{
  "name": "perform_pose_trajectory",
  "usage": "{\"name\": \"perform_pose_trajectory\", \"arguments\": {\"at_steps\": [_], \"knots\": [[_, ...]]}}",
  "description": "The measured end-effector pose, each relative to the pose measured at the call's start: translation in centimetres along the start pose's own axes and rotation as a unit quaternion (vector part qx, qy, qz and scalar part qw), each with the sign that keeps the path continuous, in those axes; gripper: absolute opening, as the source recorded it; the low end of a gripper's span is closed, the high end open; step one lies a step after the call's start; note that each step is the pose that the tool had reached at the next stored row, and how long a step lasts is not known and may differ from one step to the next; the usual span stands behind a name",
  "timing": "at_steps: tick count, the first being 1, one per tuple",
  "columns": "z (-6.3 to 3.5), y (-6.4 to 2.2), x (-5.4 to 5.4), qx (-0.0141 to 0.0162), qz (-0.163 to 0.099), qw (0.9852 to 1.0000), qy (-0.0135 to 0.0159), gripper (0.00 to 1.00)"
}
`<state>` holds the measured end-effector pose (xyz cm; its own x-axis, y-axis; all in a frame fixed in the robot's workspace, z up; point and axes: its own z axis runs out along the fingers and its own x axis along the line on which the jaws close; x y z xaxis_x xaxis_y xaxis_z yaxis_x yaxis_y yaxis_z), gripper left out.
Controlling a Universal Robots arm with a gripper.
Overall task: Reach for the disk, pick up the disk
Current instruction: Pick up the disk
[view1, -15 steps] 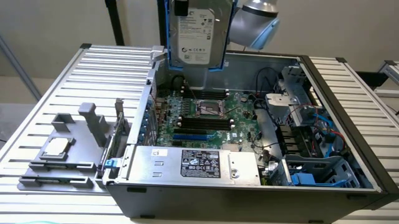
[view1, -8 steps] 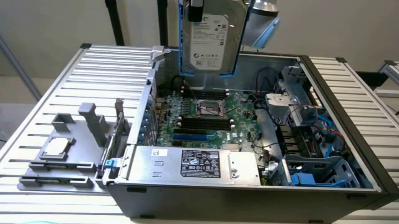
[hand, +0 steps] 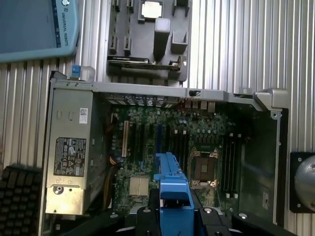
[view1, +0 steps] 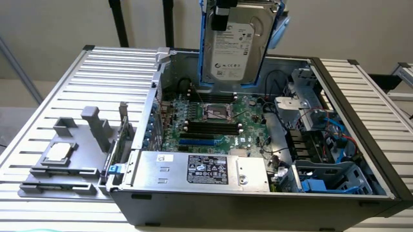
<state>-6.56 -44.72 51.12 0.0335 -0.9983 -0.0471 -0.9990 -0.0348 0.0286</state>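
Disk [view1: 233,48] hangs upright in my gripper [view1: 223,10], lifted clear above the open computer case [view1: 361,145] and its green motherboard [view1: 213,121]; my jaws stand partly closed on its upper end, clamping it across its thickness, between the blue plastic rails [hand: 170,189] that frame it. I judge it rigid and fairly heavy for its size, with smooth metal faces that could slip and internals that would not forgive a drop, so the hold across its faces must stay firm. Count: one disk, one power supply box [view1: 200,169] with its sticker, one grey fixture [view1: 71,154] on the slatted table [view1: 51,96], carrying one small square chip [view1: 59,152].
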Motion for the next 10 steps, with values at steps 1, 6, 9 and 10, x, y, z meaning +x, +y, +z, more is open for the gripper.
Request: {"name": "perform_pose_trajectory", "arguments": {"at_steps": [1,6,9,10], "knots": [[0.02,-0.36,0.2,0.0000,0.000,1.0000,0.0000,0.33],[0.12,-2.39,1.2,0.0000,0.000,1.0000,0.0000,0.33],[0.16,-3.65,1.8,0.0000,0.000,1.0000,0.0000,0.33],[0.18,-4.08,2.1,0.0000,0.000,1.0000,0.0000,0.33]]}}
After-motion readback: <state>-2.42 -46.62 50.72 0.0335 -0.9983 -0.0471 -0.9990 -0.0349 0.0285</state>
